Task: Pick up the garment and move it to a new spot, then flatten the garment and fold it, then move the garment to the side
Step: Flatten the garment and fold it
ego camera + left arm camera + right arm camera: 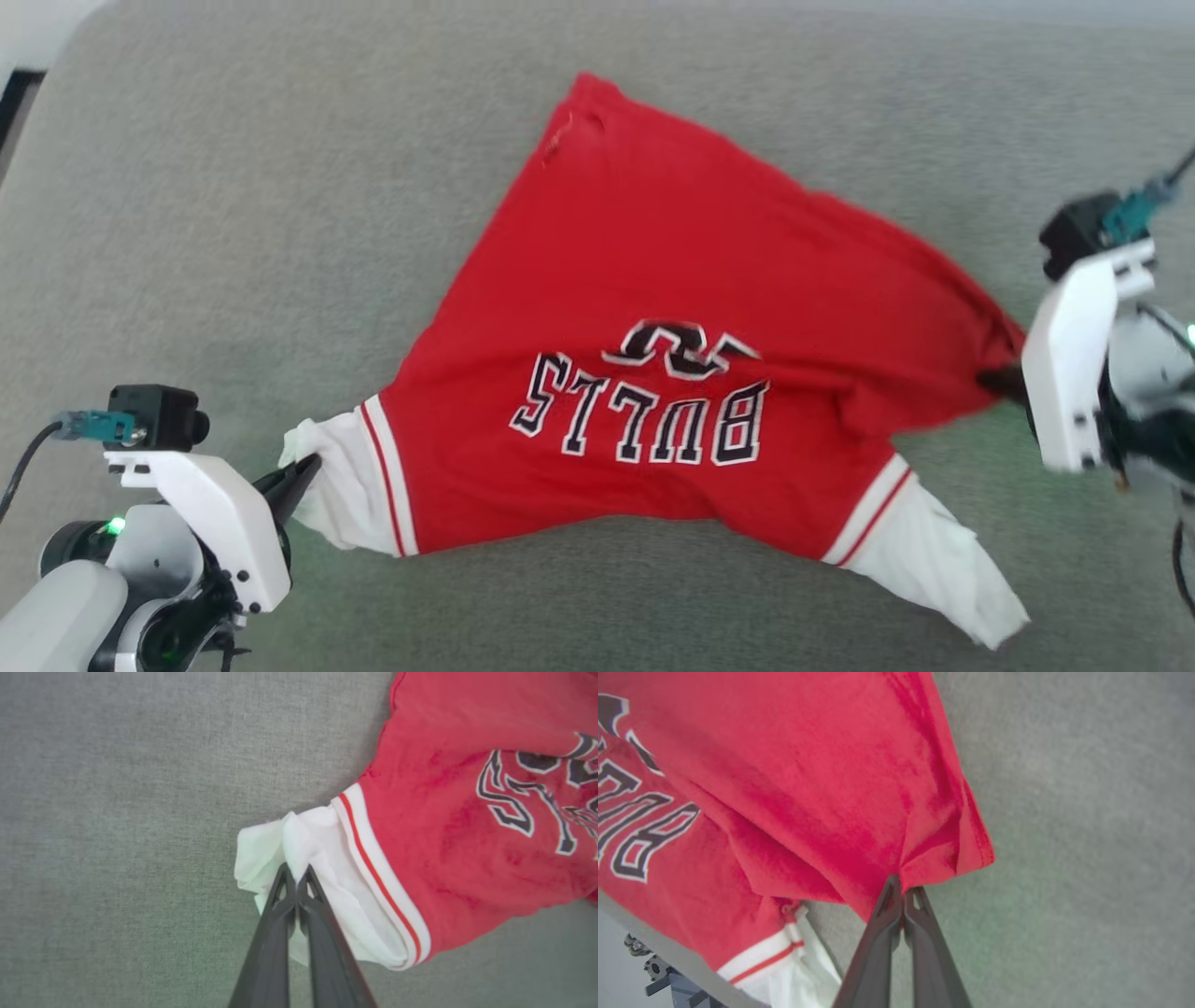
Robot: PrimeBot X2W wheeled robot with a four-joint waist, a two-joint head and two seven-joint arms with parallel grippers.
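The garment (672, 308), a red jersey T-shirt with white sleeves and black "BULLS" lettering, lies stretched across the grey surface with its lettering upside down to me. My left gripper (301, 471) is shut on the white sleeve at the lower left; in the left wrist view its closed fingertips pinch the white sleeve cloth (308, 854). My right gripper (1004, 381) is shut on a red corner of the garment at the right; the right wrist view has its tips clamped on the red hem (924, 868). The other white sleeve (943, 560) hangs loose at the lower right.
A grey fabric-covered surface (233, 233) spreads under everything, with open room to the left, right and far side. A dark edge (14, 103) marks its far left corner. In the right wrist view, part of the robot's base (658, 975) peeks out at the lower left.
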